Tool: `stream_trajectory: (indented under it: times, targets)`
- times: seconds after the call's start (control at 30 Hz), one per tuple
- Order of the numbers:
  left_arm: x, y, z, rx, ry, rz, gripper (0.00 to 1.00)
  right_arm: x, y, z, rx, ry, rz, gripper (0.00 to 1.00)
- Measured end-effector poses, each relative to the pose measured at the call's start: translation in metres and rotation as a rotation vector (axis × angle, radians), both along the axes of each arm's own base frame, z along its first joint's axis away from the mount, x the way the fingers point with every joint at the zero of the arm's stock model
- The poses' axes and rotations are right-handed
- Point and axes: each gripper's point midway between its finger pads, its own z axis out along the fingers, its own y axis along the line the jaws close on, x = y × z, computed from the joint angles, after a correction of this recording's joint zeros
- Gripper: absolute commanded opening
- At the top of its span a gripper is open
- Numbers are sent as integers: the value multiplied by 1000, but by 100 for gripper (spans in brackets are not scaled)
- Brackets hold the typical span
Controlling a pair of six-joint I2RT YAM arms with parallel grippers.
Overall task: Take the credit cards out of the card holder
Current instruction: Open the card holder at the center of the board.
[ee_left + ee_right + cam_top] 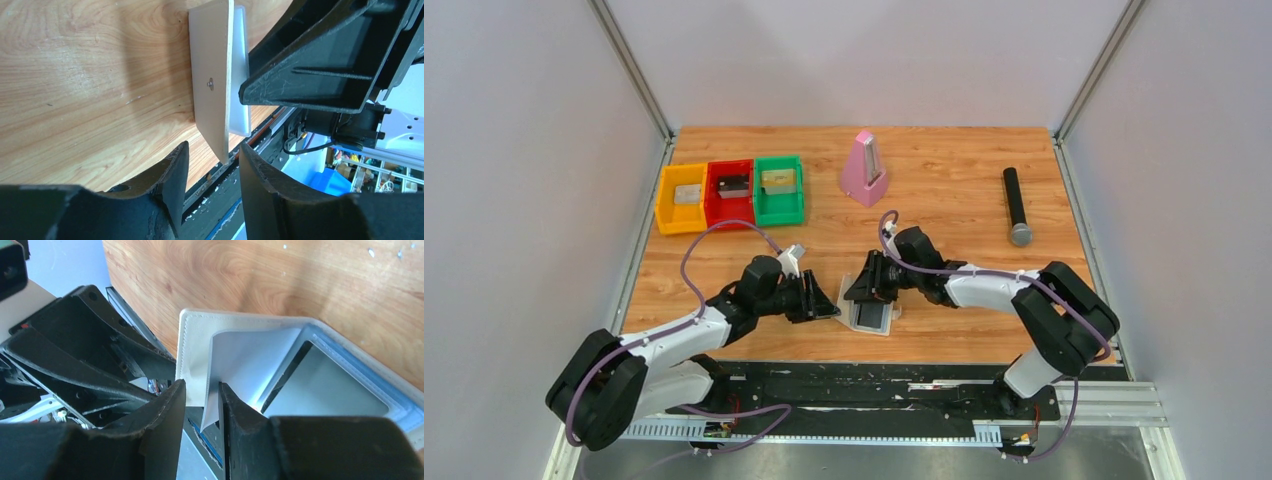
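The card holder (pixel 871 318) lies at the table's front edge with one cream flap (pixel 212 75) raised on edge. A dark grey card (pixel 870 316) shows in its flat panel. The yellow card is hidden. My right gripper (pixel 861 290) reaches in from the right. Its fingers stand narrowly apart (pixel 202 387) on the flap's pale inner sheet (pixel 240 360), next to the windowed panel (pixel 325 387). My left gripper (pixel 829 300) is open. The flap's lower corner lies just between its fingertips (pixel 212 150).
Yellow (pixel 682 198), red (pixel 729 192) and green (pixel 779 190) bins stand at the back left, each with a small item inside. A pink metronome (pixel 863 170) stands at the back centre and a black microphone (pixel 1016 205) lies at the right. A black rail (pixel 874 378) runs along the front edge.
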Motion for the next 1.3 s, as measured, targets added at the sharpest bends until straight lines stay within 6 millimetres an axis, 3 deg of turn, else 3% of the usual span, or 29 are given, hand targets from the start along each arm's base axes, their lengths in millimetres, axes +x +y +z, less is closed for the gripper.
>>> stream_trajectory:
  times: [0.13, 0.4, 0.53, 0.77, 0.9, 1.0, 1.1, 1.3]
  targets:
    - [0, 2, 3, -6, -8, 10, 53, 4, 6, 2, 16, 3, 1, 34]
    - [1, 4, 6, -3, -25, 23, 64, 7, 8, -6, 2, 22, -10, 29]
    - [1, 4, 6, -3, -27, 22, 66, 9, 9, -15, -16, 43, -15, 36]
    - [1, 4, 4, 3, -28, 18, 65, 13, 12, -17, -18, 50, -17, 32]
    - [0, 6, 1, 18, -24, 14, 60, 15, 13, -16, -19, 36, -17, 24]
    - [-3, 9, -1, 45, -13, 11, 55, 15, 12, -17, -24, 38, -19, 25]
    - [-1, 9, 10, 42, -33, 11, 53, 15, 13, -16, -22, 37, -17, 33]
    - [8, 2, 47, -21, -118, 14, 47, 17, 20, -11, -11, 26, -8, 33]
